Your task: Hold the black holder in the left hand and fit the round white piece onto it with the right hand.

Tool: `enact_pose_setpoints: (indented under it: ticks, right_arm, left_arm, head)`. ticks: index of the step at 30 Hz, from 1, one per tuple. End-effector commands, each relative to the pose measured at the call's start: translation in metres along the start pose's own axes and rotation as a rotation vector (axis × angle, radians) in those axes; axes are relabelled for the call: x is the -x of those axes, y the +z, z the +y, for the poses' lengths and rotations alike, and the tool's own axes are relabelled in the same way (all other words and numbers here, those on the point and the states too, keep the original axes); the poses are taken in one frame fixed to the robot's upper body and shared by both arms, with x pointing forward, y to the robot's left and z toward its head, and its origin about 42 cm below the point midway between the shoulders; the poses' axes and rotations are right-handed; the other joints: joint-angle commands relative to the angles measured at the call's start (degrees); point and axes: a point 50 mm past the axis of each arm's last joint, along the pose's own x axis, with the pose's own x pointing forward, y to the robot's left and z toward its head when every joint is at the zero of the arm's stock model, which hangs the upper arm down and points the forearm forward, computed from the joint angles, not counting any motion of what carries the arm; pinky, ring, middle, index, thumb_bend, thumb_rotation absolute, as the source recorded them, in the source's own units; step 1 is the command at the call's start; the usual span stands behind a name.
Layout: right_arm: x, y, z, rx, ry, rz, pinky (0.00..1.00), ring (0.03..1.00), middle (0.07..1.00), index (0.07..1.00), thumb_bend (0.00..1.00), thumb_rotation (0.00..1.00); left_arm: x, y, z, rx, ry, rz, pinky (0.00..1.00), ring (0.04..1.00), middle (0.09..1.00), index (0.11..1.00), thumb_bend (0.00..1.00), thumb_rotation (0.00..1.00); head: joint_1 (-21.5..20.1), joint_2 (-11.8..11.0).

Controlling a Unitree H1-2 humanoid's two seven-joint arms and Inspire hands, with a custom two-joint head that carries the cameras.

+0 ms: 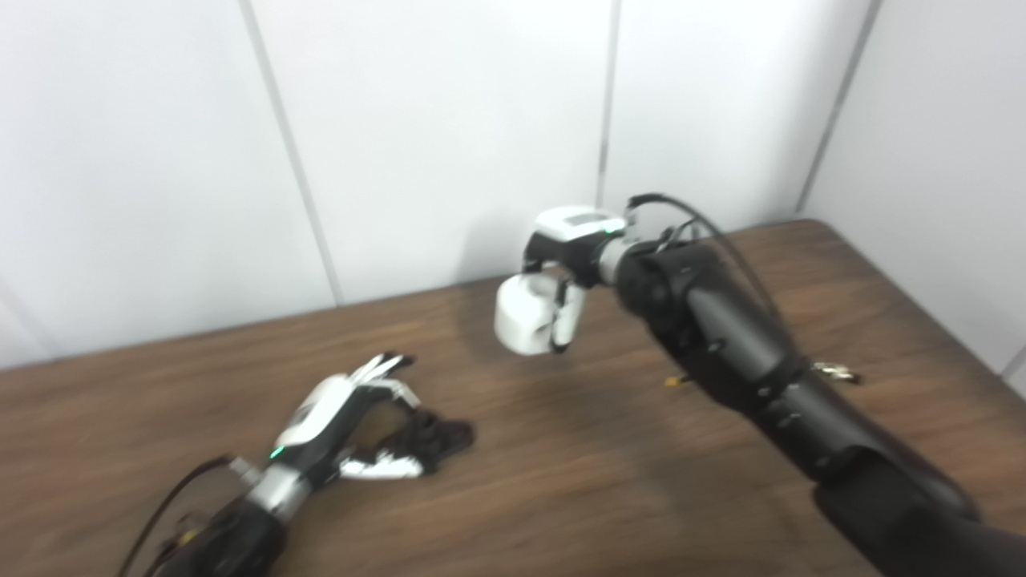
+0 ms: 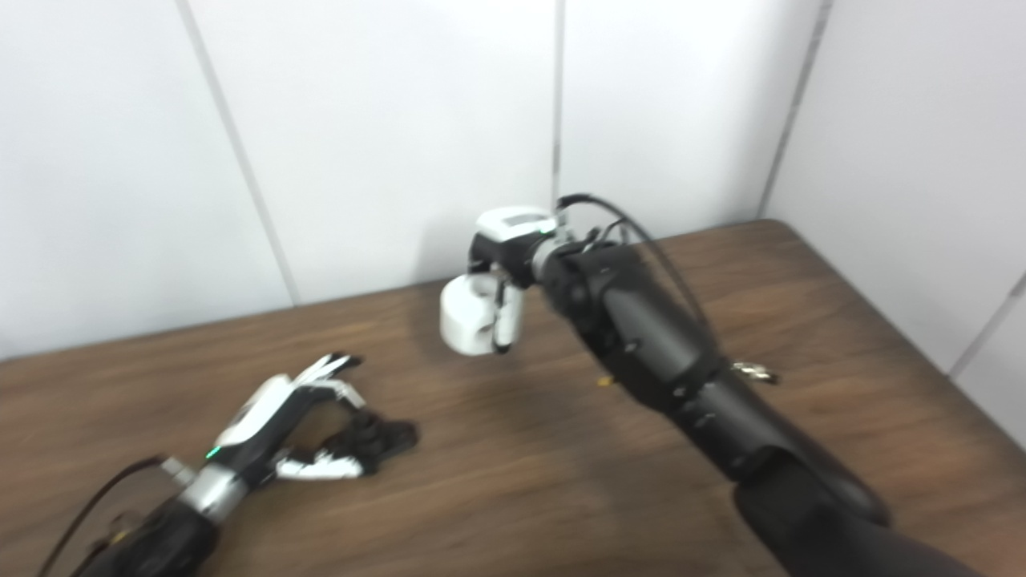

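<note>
The right robot hand (image 1: pixel 561 272) is hanging above the dark brown wooden worktop (image 1: pixel 609 473) toward its far side, with its fingers clamped around the round white plastic piece (image 1: pixel 523 315), which is riding clear of the surface. At near left, the left robot hand (image 1: pixel 353 417) is lying low over the worktop with its thumb and finger closed on the small black holder (image 1: pixel 437 437). The holder is sitting on the wood, pinched between thumb and finger; the blur is making it impossible to tell how firm the grip is, but the left robot hand is reading as closed on it.

The two parts are sitting well apart, and the holder is not yet raised. The main risk, as I judge it, is the white piece arriving before the holder is firmly held: pressing down on a loosely pinched holder is likely to tip it or push it across the smooth wood. The low, irregular black shape is also offering little to grasp, so the fingers may be sliding off it. A small metal connector (image 1: pixel 834 370) is fixed to the right forearm.
</note>
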Motion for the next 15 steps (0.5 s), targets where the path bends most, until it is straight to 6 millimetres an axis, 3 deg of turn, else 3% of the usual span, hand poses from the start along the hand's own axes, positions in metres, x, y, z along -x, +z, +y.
enact_pose_setpoints:
  ticks: [1, 8, 15]
  right_arm:
    - [0.008, 0.020, -0.035, 0.027, -0.093, -0.074, 0.80, 0.839, 0.765, 0.484, 0.52, 0.14]
    - [0.011, 0.048, -0.027, 0.031, -0.077, -0.177, 0.76, 0.836, 0.773, 0.483, 0.52, 0.14]
    - [0.008, 0.061, -0.017, 0.018, -0.055, -0.219, 0.73, 0.824, 0.768, 0.483, 0.52, 0.14]
  left_arm:
    - [0.020, -0.004, -0.074, 0.053, -0.198, 0.114, 0.99, 1.000, 0.952, 0.482, 0.52, 0.06]
    - [0.011, 0.003, -0.077, 0.071, -0.176, 0.099, 0.97, 1.000, 0.946, 0.482, 0.52, 0.06]
    - [0.004, 0.010, -0.080, 0.077, -0.174, 0.084, 0.96, 1.000, 0.943, 0.481, 0.52, 0.06]
  head:
    - [0.55, 0.27]
    - [3.16, 1.38]
    - [5.58, 2.41]
